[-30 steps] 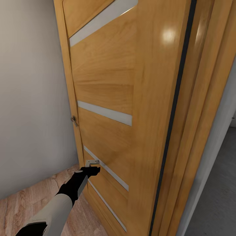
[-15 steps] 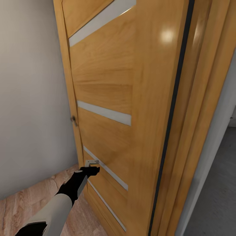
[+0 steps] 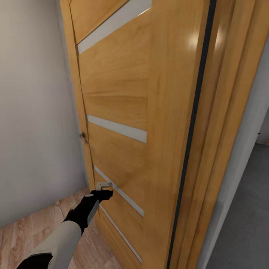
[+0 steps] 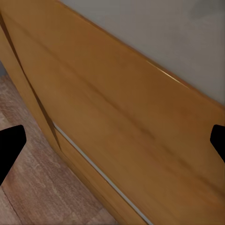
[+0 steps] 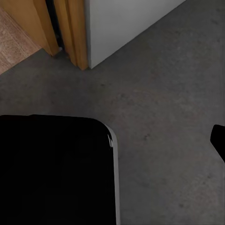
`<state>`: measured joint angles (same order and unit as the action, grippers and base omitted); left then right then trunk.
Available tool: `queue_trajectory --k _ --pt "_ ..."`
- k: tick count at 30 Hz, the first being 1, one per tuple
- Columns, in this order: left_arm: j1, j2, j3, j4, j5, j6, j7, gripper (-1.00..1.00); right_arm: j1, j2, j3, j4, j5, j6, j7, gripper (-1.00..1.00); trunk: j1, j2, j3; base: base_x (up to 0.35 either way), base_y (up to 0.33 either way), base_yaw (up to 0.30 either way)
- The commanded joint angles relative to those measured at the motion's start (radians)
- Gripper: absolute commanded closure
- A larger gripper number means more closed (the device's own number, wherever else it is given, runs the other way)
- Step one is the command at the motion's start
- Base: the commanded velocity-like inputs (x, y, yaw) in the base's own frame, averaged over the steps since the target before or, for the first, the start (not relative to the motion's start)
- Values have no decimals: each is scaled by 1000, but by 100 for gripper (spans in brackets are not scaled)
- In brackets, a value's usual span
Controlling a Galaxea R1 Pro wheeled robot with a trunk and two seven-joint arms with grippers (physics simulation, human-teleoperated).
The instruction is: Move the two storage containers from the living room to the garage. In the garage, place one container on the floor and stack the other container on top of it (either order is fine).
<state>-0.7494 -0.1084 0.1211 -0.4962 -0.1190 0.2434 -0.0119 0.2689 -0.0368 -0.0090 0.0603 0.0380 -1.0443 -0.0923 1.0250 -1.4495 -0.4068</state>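
**Door pushed wider; containers not in frame**

Compared with the head view one second earlier, the wooden door [image 3: 123, 112] is seen swung slightly further and the frame [image 3: 224, 112] has shifted left, so the camera has been carried forward too. More dark concrete floor [image 3: 246, 224] is exposed at the right. The left gripper [image 3: 102, 194] is held at the door's lower panel; in the left wrist view its fingers [image 4: 9, 145] are spread wide, nothing gripped. The right gripper's state cannot be told; one fingertip [image 5: 219, 138] is seen over concrete. The storage containers are not seen here. Judgement: passage to the garage is being opened.
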Motion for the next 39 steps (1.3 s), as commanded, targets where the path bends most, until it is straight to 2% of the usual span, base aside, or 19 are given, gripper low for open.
queue_trajectory --k 1,10,18,39 --pt "0 -11 3 -2 9 5 -8 -100 0 0 0 1 5 -3 -6 -100 0 -1 -1 0 0 0" --pt "0 -11 3 -1 9 5 -8 -100 0 0 0 1 5 -3 -6 -100 0 -1 -1 0 0 -5" --pt "0 -11 3 -1 9 5 -8 -100 0 0 0 0 5 -3 -6 -100 0 -1 -1 0 0 -132" --pt "-1 -11 3 -1 9 6 -8 -100 0 0 -1 1 5 -3 -6 -100 0 -1 -1 0 0 -4"
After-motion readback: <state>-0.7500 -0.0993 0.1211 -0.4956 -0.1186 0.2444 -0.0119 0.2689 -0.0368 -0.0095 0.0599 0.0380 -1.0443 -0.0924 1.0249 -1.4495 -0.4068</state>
